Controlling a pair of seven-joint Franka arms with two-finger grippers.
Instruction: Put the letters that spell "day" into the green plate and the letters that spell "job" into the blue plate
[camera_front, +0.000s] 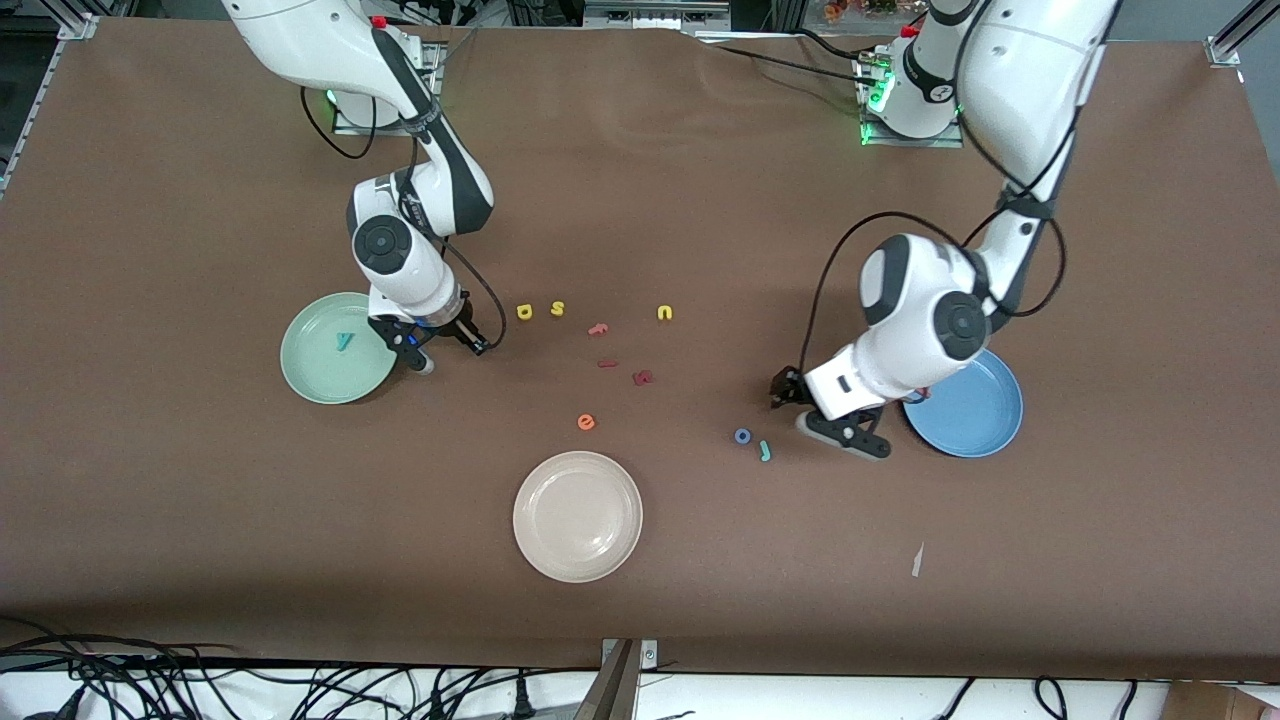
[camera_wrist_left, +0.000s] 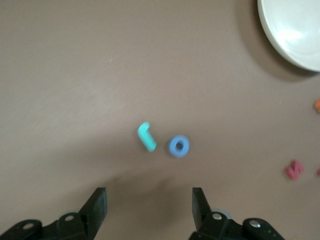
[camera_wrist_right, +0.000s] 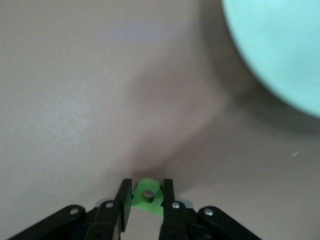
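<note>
My right gripper (camera_wrist_right: 146, 184) is shut on the green "a" (camera_wrist_right: 148, 197), low over the bare table just beside the green plate (camera_wrist_right: 280, 50). In the front view the right gripper (camera_front: 440, 352) stands at the rim of the green plate (camera_front: 310, 375), and the teal "y" (camera_front: 345, 341) lies in that plate. The yellow "d" (camera_front: 525, 311) lies on the table. My left gripper (camera_wrist_left: 150, 192) is open and holds nothing. It hangs over the table by the teal "j" (camera_wrist_left: 146, 137) and the blue "o" (camera_wrist_left: 179, 146), next to the blue plate (camera_front: 975, 420).
A cream-white plate (camera_front: 577, 515) sits nearest the front camera. Loose letters lie mid-table: a yellow "s" (camera_front: 557, 308), a yellow "u" (camera_front: 665, 313), a pink letter (camera_front: 598, 328), two dark red letters (camera_front: 642, 377) and an orange "e" (camera_front: 586, 422).
</note>
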